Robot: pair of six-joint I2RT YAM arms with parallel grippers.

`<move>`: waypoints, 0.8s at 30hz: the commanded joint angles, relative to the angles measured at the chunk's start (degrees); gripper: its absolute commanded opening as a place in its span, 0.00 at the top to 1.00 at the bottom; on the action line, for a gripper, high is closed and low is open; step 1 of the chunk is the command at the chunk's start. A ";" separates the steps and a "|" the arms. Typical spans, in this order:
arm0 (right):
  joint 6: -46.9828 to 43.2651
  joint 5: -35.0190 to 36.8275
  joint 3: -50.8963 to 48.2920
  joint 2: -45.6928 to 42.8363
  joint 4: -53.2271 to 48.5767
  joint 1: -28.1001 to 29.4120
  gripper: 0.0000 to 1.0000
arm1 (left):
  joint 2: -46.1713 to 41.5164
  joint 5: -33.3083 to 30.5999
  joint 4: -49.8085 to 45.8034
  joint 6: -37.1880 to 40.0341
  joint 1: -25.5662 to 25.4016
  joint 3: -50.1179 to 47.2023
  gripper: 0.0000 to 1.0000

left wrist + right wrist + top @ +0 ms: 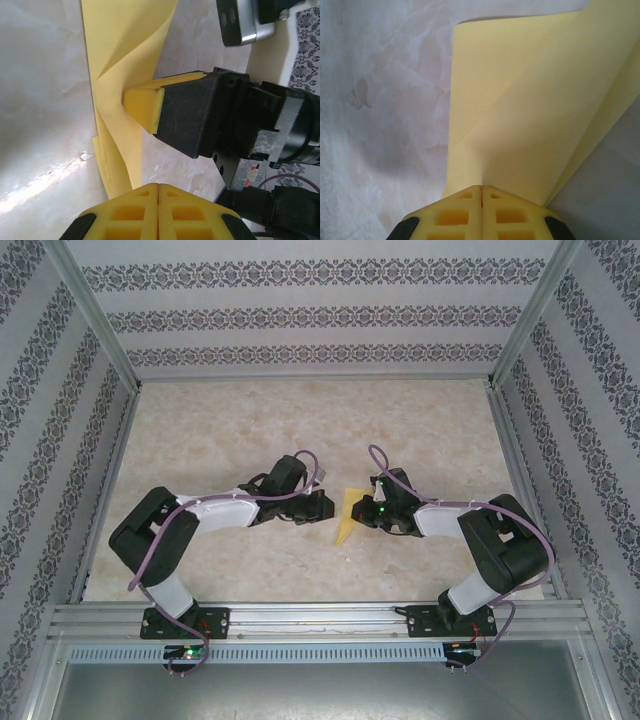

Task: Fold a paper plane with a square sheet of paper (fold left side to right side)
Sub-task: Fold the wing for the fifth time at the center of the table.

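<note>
Square sheet of paper (347, 512), yellow and partly folded, sits about midway between the left and right edges of the pale marbled surface (300, 420), somewhat nearer the near edge than the far one, in the gap between the two arms. From above it reads as a small pointed shape with its narrow end toward the near edge. The right pincer (370, 508) is closed on the sheet's right side. Its own wrist view shows the yellow fingertips (460, 210) pressed together with the sheet (520, 110) rising out of their seam, a diagonal crease running up from that spot and one flap lifted off the surface. The left pincer (326, 506) is just beside the sheet's left side with its fingers (135, 210) pressed flat against each other. Its wrist view shows the paper (125, 45) running down just left of those tips, and I cannot tell whether any of it is caught between them. Across from it, a yellow pad (144, 106) of the right pincer digs into the paper, which bends around it.
</note>
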 commanded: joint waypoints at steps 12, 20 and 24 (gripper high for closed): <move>-1.25 2.28 -1.52 2.26 -8.06 0.96 1.00 | 8.14 5.36 7.32 -3.95 -2.63 3.34 0.95; -1.30 2.26 -1.52 2.24 -8.22 0.95 1.00 | 5.60 1.08 -2.42 1.20 -2.63 5.03 0.95; -1.38 2.26 -1.44 2.42 -8.19 0.96 1.00 | 5.88 3.45 -0.72 0.21 -2.64 5.58 0.95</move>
